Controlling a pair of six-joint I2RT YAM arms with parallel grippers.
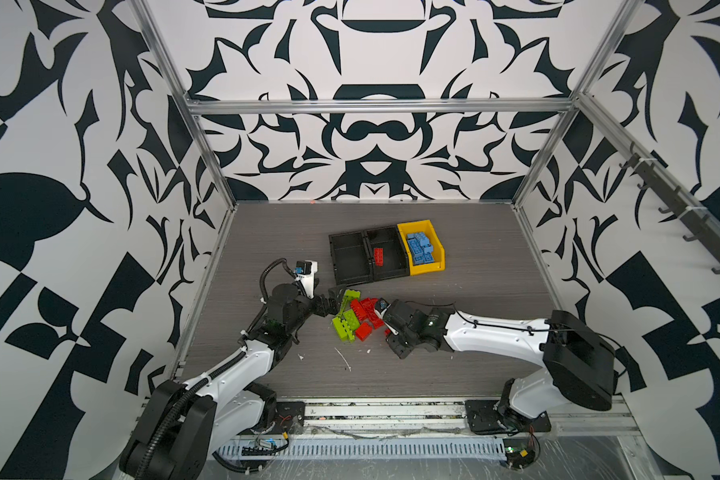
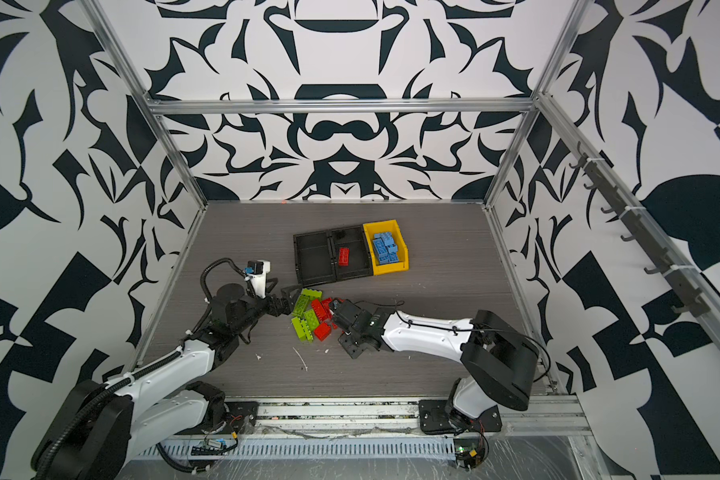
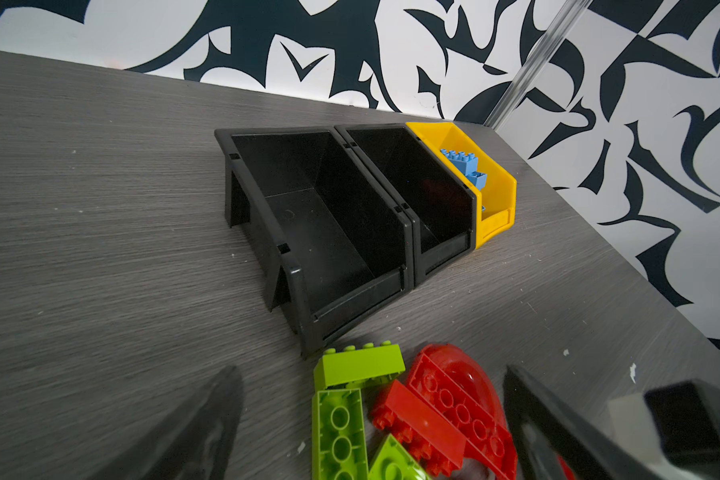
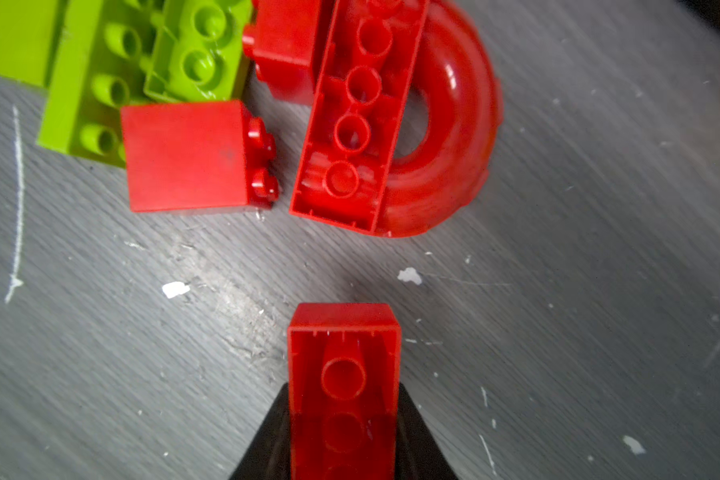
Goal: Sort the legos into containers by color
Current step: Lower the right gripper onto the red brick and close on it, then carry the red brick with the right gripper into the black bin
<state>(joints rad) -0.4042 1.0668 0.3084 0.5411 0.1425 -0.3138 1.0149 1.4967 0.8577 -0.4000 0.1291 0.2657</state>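
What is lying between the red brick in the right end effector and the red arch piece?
Between the held red brick and the red arch, only bare table with small white scraps; the right wrist view shows it.

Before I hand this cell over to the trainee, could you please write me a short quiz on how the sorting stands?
1. True or false: the right gripper is shut on a green brick.
2. What lies in the yellow bin? A. red bricks B. light blue bricks C. nothing
3. How many bricks lie in the middle black bin?
Key: 1. False; it holds a red brick. 2. B. 3. One, a lone red piece.
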